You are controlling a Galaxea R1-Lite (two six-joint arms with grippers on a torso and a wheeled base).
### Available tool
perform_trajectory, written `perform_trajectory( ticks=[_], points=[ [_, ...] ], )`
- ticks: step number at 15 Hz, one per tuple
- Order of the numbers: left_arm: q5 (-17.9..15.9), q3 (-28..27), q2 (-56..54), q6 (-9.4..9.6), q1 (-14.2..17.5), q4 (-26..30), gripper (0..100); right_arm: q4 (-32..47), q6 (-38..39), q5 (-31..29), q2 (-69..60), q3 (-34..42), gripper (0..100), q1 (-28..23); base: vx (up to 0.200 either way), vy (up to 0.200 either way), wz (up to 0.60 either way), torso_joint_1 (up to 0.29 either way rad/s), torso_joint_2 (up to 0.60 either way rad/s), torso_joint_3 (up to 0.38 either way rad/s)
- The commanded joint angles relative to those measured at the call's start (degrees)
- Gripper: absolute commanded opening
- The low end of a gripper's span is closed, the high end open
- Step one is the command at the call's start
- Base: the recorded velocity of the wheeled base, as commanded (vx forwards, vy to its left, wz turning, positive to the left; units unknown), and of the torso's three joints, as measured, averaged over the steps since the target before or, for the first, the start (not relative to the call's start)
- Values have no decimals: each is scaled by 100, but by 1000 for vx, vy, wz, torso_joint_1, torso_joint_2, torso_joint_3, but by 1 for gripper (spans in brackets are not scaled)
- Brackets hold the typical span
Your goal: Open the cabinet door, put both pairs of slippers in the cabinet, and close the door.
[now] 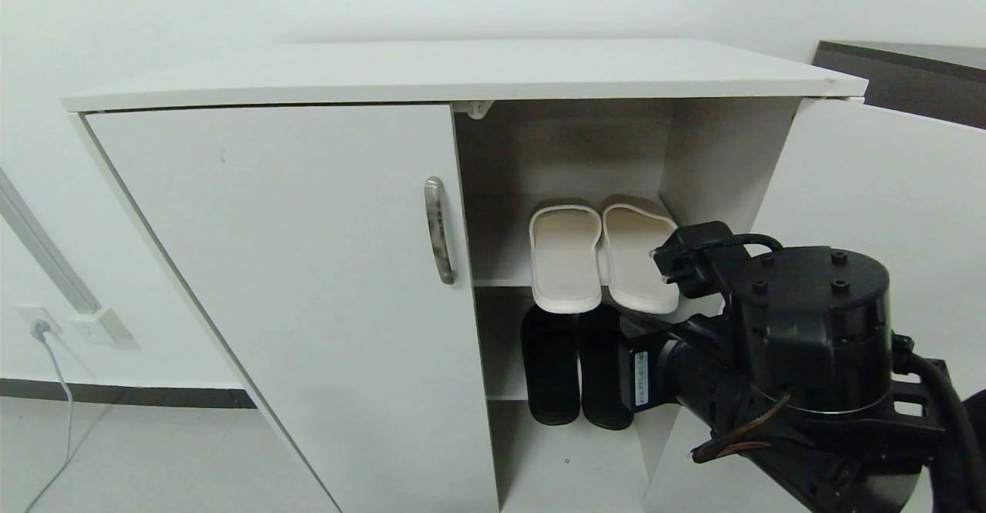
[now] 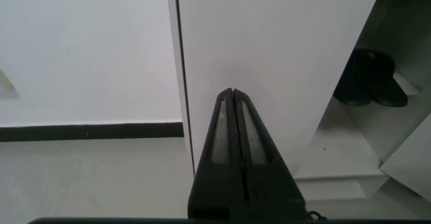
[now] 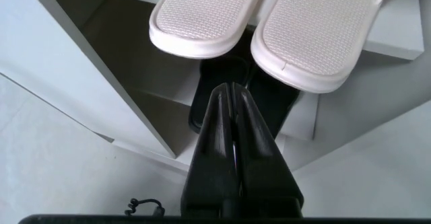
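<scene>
White slippers (image 1: 566,259) sit side by side on the cabinet's (image 1: 462,74) upper shelf (image 1: 497,247), heels overhanging its edge — black slippers (image 1: 551,367) on the lower shelf (image 1: 504,386). Right door (image 1: 886,189) open, left door (image 1: 293,282) shut. Right jaws clenched, empty, near the black pair; left jaws clenched, empty, facing the left door.

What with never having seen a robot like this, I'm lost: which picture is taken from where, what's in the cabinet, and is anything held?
It's a two-armed robot with a camera on its head and one on each wrist. The head view looks at a white cabinet, its right door open. Inside, white slippers sit on the upper shelf, black slippers on the one below. The wrist views look along the left gripper, facing the closed left door, and the right gripper, near the slippers. Both are shut, holding nothing.
</scene>
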Motion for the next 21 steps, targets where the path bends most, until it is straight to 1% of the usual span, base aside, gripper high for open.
perform_trajectory(
  ticks=[1,16,21],
  points=[
    [1,0,-1,-2,1,2,0,-1,2,-3,44,35,0,0,-200,0,0,7,2,2],
    [1,0,-1,-2,1,-6,0,-10,2,15,88,237,0,-35,-200,0,0,1,2,3],
    [10,0,-1,-11,1,-6,0,-352,-77,15,299,351,0,-96,0,0,0,0,0,0]
  ],
)
